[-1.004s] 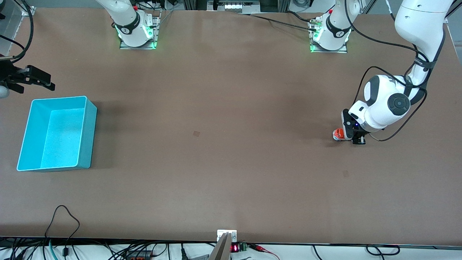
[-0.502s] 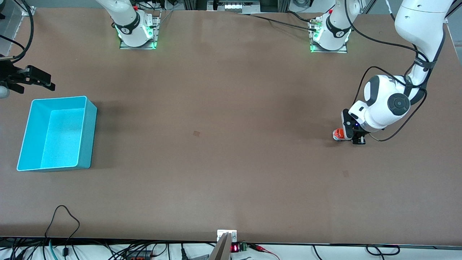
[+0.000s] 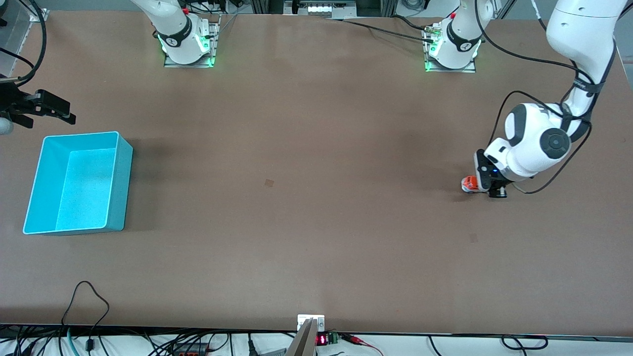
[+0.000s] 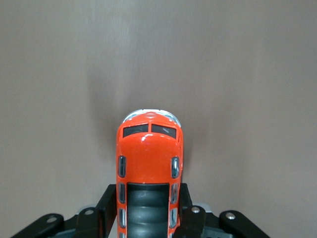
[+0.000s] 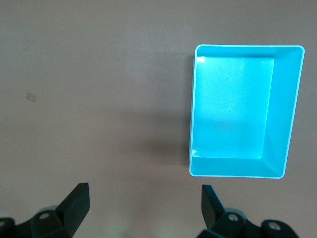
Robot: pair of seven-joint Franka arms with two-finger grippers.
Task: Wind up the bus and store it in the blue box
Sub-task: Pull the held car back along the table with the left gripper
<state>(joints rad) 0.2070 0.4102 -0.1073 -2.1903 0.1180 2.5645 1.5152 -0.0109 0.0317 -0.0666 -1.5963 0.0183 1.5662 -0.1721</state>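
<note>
1. I see the blue box (image 3: 76,183) at the right arm's end of the table, nothing in it.
2. My left gripper (image 3: 483,184) clamps the bus (image 3: 469,184) at the left arm's end, low at the tabletop.
3. My right gripper (image 5: 143,206) waits, fingers wide, above the table beside the box.

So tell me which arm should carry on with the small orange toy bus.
Left. The left gripper is already shut on the small orange toy bus at its own end of the table. The right gripper waits open, holding nothing, above the table beside the empty cyan-blue plastic box.
</note>
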